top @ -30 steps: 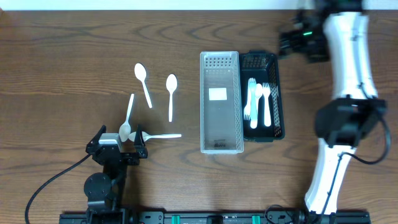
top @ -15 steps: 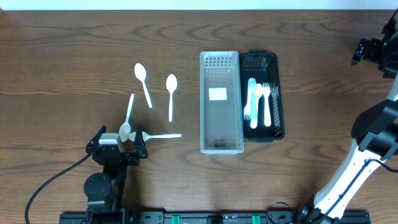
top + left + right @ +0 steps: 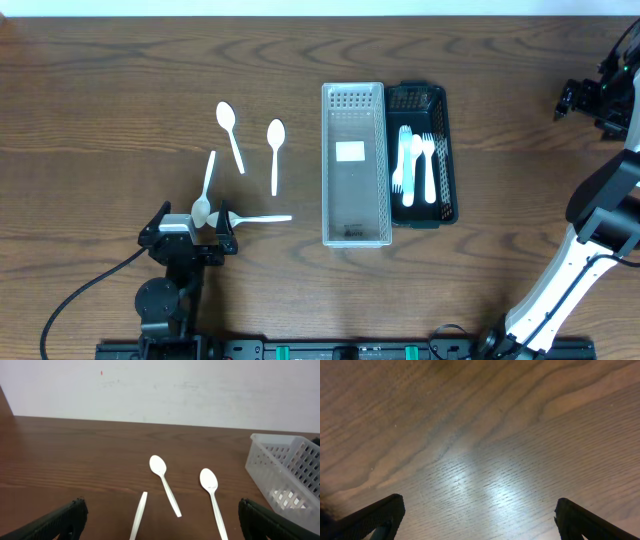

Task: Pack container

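**Overhead and wrist views, container-packing task.** Over the last second the right gripper (image 3: pixel 478 521) has swung away from above the black basket (image 3: pixel 441 100), which sits touching the right-hand side of the clear container (image 3: pixel 354 235). It is now near the edge of the table (image 3: pixel 120 70), well to the right of that container. Its jaws are spread wide with nothing between them, and its wrist view shows bare wood only. Nothing else has shifted. This withdrawal probably marks the fork stage as finished and leaves the approach to the container free for the other arm. The left gripper (image 3: pixel 191 230), also wide open and empty, rests left of the container near its front end. Count: four white spoons, all loose on the table left of the container. One spoon (image 3: pixel 229 128) and a second spoon (image 3: pixel 275 152) lie level with the container's middle. A third spoon (image 3: pixel 206 190) and a fourth spoon (image 3: pixel 258 218) lie just ahead of the left jaws. There are three white forks (image 3: pixel 416 165), all inside the basket. There is one basket and one container, and the container holds no cutlery and shows only a white label (image 3: pixel 350 151). Judged from this layout, the spoons remain to be packed.
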`<control>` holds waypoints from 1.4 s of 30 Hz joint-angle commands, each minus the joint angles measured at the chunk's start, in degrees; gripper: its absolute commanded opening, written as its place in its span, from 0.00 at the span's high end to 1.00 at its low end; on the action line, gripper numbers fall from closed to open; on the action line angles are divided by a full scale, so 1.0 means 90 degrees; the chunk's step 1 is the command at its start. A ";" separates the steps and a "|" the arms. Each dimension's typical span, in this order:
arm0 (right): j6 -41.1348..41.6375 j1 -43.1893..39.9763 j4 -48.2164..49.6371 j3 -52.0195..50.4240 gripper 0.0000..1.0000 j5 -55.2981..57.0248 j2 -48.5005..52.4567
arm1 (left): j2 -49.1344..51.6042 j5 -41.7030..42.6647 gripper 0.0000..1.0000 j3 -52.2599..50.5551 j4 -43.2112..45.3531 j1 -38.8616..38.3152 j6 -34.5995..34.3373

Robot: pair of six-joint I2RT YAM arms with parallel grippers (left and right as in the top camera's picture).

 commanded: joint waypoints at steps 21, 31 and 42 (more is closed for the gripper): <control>-0.0024 -0.0012 0.0034 -0.0032 0.01 0.0000 -0.0053 | 0.6407 0.2142 0.02 0.6069 -0.4282 0.0032 -0.0107; -0.0024 -0.0012 0.0034 -0.0032 0.01 0.0000 -0.0053 | 0.9177 0.1739 0.02 0.8514 -0.6839 0.0029 -0.1197; -0.0024 -0.0012 0.0034 -0.0032 0.01 0.0002 -0.0053 | 0.9573 0.0894 0.02 0.8466 -0.8281 -0.0087 -0.8354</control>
